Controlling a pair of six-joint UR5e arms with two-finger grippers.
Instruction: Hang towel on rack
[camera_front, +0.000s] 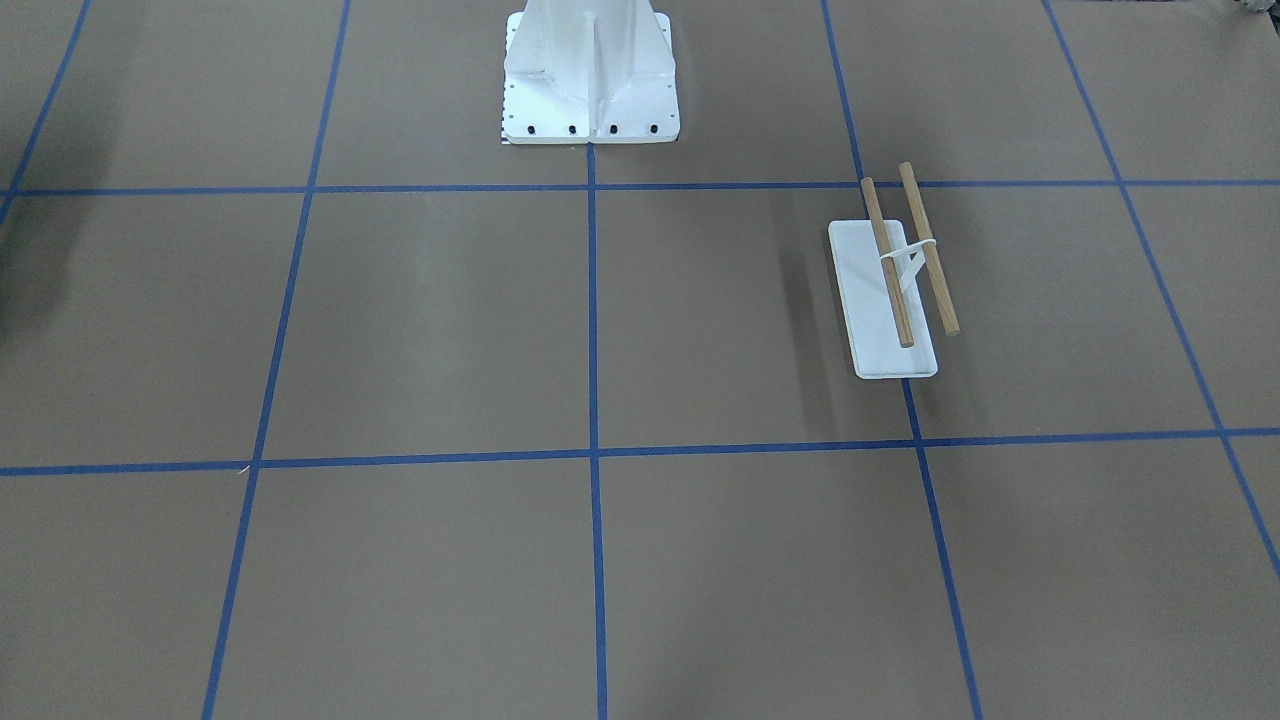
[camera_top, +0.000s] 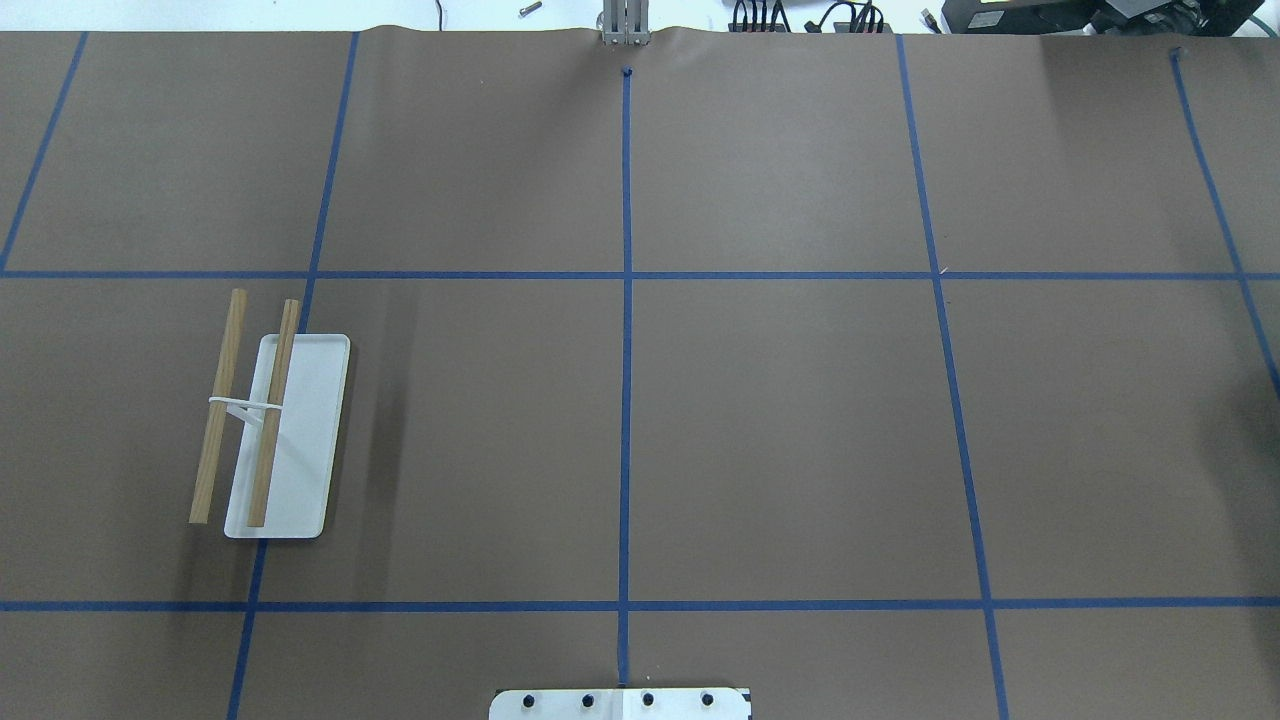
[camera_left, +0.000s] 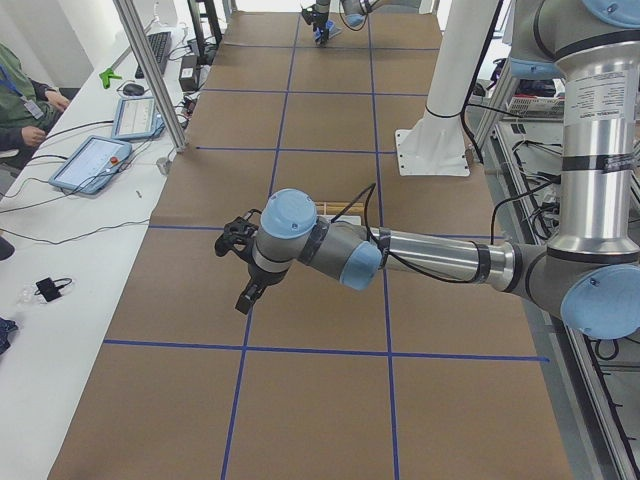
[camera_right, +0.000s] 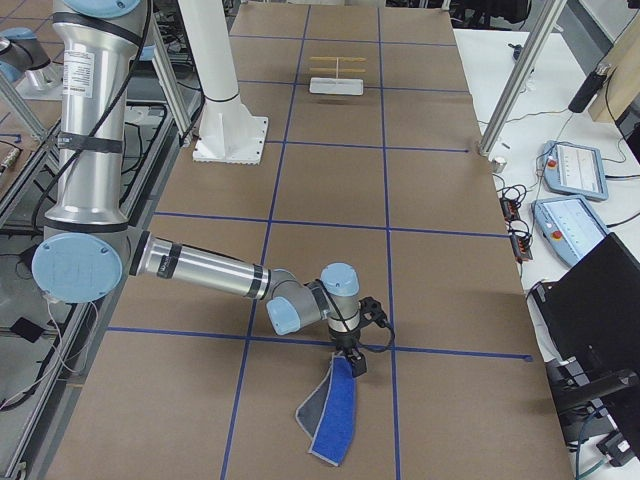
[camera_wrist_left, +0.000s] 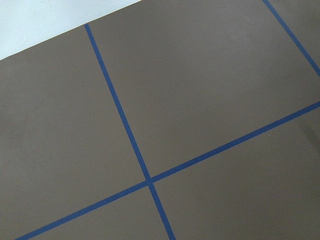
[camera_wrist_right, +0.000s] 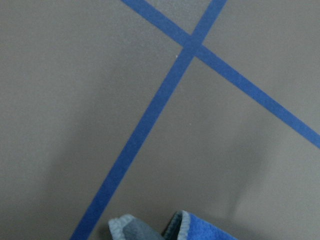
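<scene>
1. The towel (camera_right: 330, 415) lies beneath the right gripper (camera_right: 352, 365) at the lower centre of the exterior right view, with the blue face showing. I cannot tell whether that gripper is pinching it.
2. The rack (camera_top: 300, 430) stands at the left middle of the overhead view. Its dowels are bare, and their long axis runs up the frame with a slight tilt.
3. Towel and rack are well apart on the table (camera_top: 780, 430), so the carry likely crosses it.
4. The left gripper (camera_left: 247, 297) hovers nearer the rack. I cannot tell whether it is spread or pressed together.

Silver left arm (camera_left: 440, 262), pale-blue joint caps (camera_left: 290, 213), black cable (camera_left: 375, 205) and fingers (camera_left: 250, 294).
</scene>
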